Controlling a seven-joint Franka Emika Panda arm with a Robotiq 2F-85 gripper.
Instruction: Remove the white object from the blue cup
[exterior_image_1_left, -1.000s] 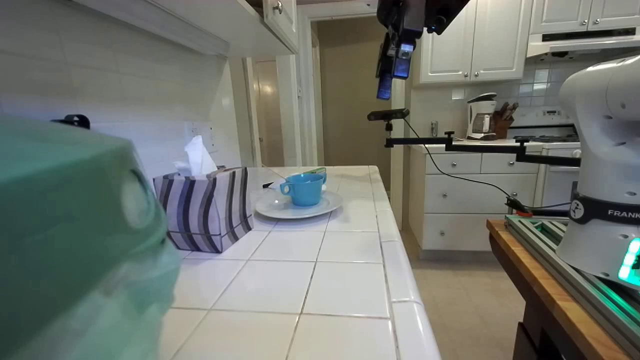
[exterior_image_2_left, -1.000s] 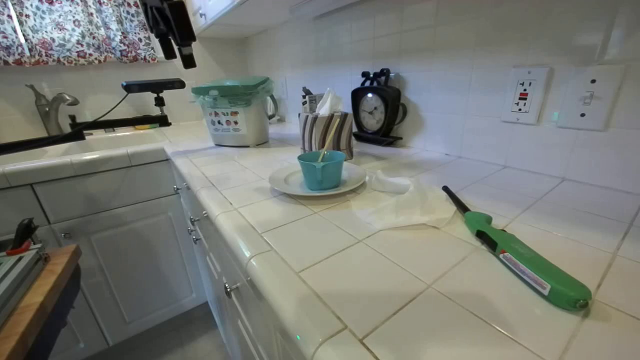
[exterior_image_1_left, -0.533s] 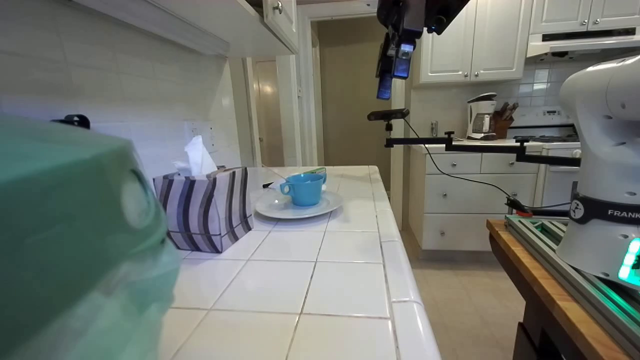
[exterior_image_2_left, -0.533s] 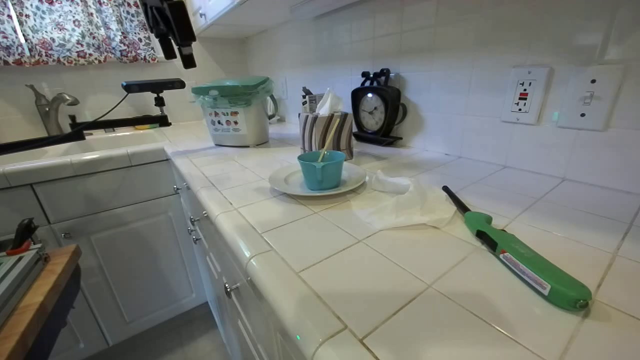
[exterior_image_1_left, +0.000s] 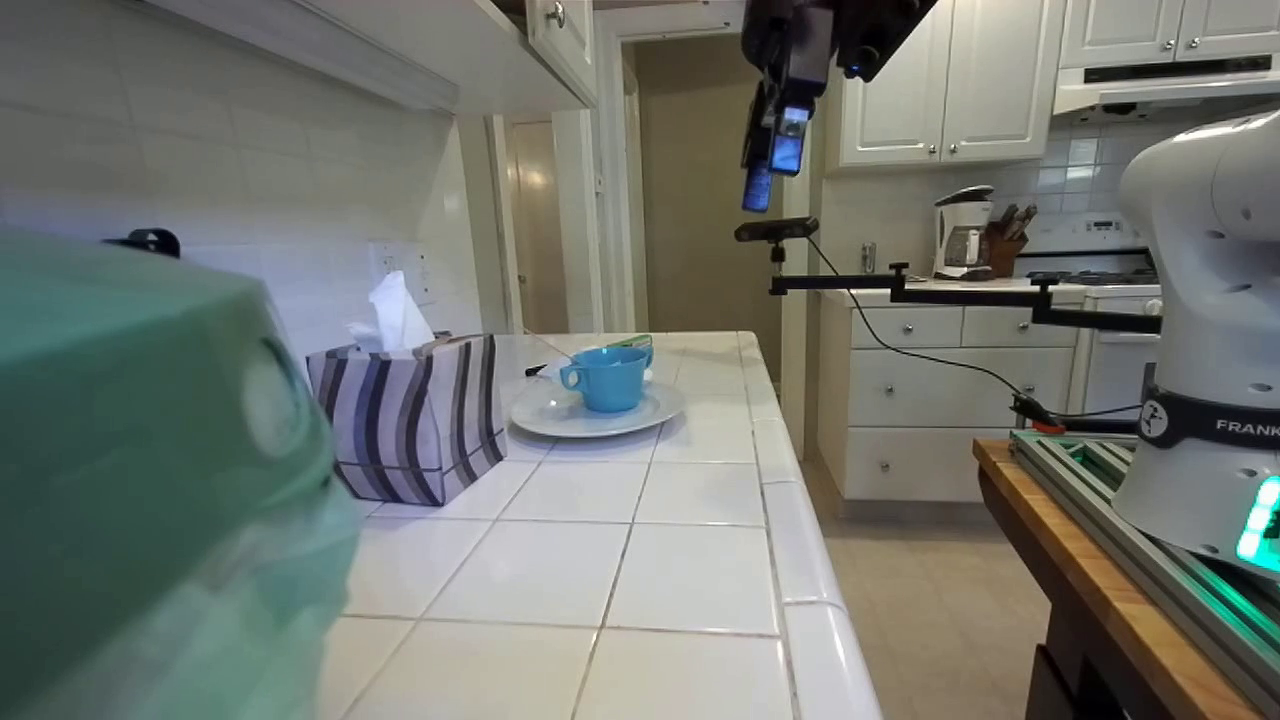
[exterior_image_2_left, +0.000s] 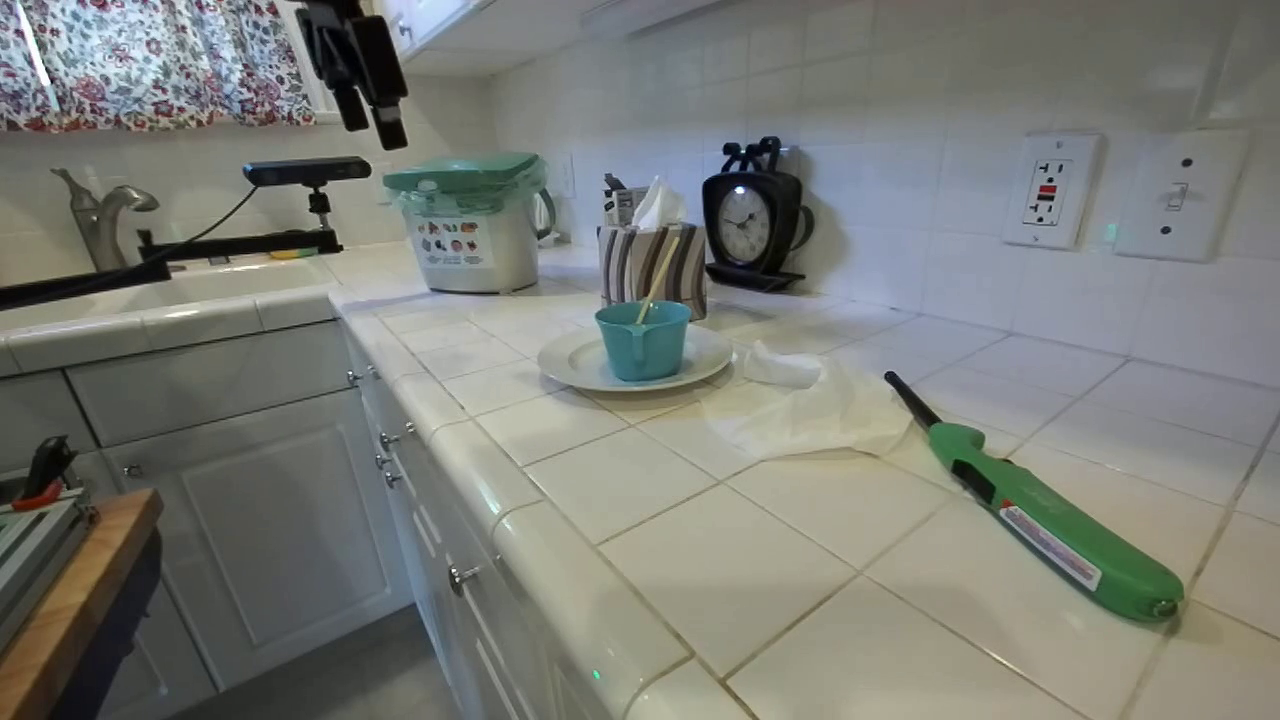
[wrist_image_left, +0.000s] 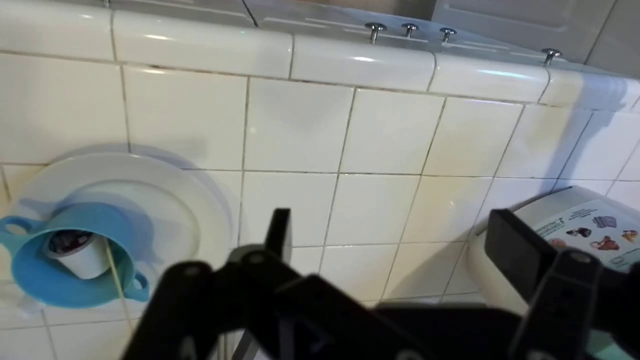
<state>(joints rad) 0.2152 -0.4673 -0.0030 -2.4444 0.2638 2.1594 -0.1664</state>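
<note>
My black two-fingered hand (wrist_image_left: 400, 237), spread wide, appears pre-grasp and must next centre over the white tapered tub (wrist_image_left: 86, 262) in the two-handled blue cup (wrist_image_left: 102, 220).

Cup (exterior_image_2_left: 643, 345): you see plain blue
Tub (wrist_image_left: 85, 258) inside cup: white, dark reddish top
Plate (wrist_image_left: 172, 202) under cup: plain white
Tissue box (exterior_image_1_left: 412, 425) near cup: wavy dark stripes on pale
Your gripper (wrist_image_left: 398, 240): black

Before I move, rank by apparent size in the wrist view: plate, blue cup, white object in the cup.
Largest to smallest:
Plate, clearly widest
Blue cup, sitting on it
White object, well smaller than both
</note>
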